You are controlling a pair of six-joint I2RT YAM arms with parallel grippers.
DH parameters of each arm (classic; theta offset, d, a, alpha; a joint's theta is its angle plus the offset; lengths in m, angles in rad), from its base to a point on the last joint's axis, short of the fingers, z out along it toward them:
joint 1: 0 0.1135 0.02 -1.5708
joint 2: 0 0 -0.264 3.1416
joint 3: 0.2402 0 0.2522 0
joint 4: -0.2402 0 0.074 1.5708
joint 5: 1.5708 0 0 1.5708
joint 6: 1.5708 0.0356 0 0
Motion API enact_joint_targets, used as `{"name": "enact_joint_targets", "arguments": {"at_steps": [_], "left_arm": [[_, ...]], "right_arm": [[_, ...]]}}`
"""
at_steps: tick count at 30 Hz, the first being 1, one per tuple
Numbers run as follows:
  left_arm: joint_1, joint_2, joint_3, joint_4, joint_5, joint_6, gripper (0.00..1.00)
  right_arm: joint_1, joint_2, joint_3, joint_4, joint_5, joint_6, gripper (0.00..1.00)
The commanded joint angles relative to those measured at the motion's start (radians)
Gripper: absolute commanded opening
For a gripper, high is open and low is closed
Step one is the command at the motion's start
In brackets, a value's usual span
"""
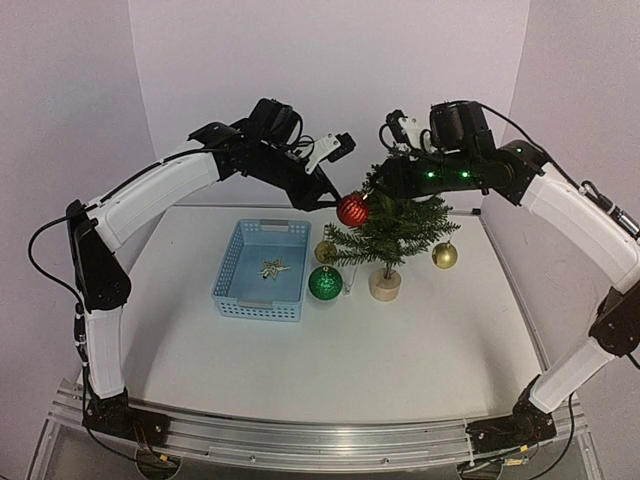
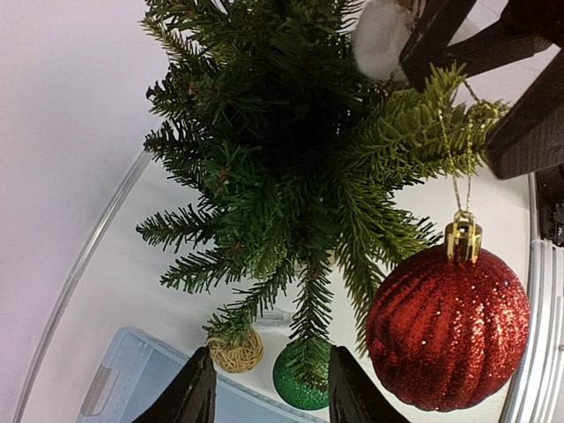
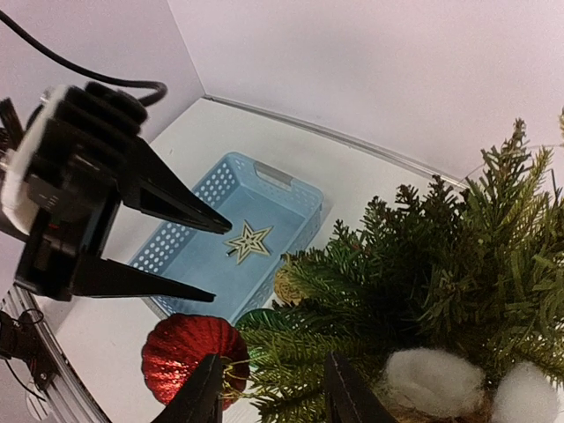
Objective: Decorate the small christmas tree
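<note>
The small christmas tree [image 1: 392,225] stands on its round wooden base [image 1: 385,285] at the table's middle right. It fills the left wrist view [image 2: 282,150] and the right wrist view [image 3: 441,264]. A red glitter ball [image 1: 351,210] hangs by a gold string from a left branch [image 2: 448,328] [image 3: 189,357]. My left gripper [image 1: 328,200] [image 2: 269,397] [image 3: 222,263] is open and empty, just left of the ball. My right gripper [image 1: 385,185] [image 3: 273,397] is open, its fingers astride the branch that carries the string.
A blue basket [image 1: 255,305] [image 3: 264,172] left of the tree holds a gold star [image 1: 272,267] [image 3: 248,241]. A green ball [image 1: 325,283] [image 2: 300,383] and a wicker ball [image 1: 325,251] [image 2: 236,351] hang from left branches. A gold ball [image 1: 444,255] hangs from a right branch. White fluffy tufts [image 3: 432,381] sit in the tree.
</note>
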Motion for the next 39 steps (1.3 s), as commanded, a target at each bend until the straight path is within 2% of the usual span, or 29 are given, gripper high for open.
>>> {"name": "enact_joint_targets", "arguments": {"at_steps": [1,12,26,29,35,39], "left_arm": [[-0.005,-0.065,0.01,-0.012,0.024,-0.017,0.42],[-0.029,-0.071,0.02,-0.055,0.07,-0.031,0.42],[-0.055,-0.075,0.038,-0.081,0.091,-0.025,0.42],[-0.055,-0.076,0.044,-0.089,0.079,-0.012,0.43],[-0.051,-0.082,0.045,-0.067,-0.031,0.023,0.44],[-0.049,-0.087,0.049,-0.068,-0.052,0.033,0.46]], "right_arm": [[-0.003,-0.021,-0.019,0.008,0.041,-0.032,0.39],[-0.003,-0.014,-0.008,0.009,0.102,-0.018,0.33],[-0.003,-0.018,-0.012,0.008,0.104,-0.012,0.32],[-0.003,-0.024,-0.014,0.009,0.09,-0.012,0.33],[-0.003,-0.025,-0.005,0.008,-0.009,-0.019,0.4],[-0.003,-0.029,0.003,0.01,-0.039,-0.018,0.44]]}}
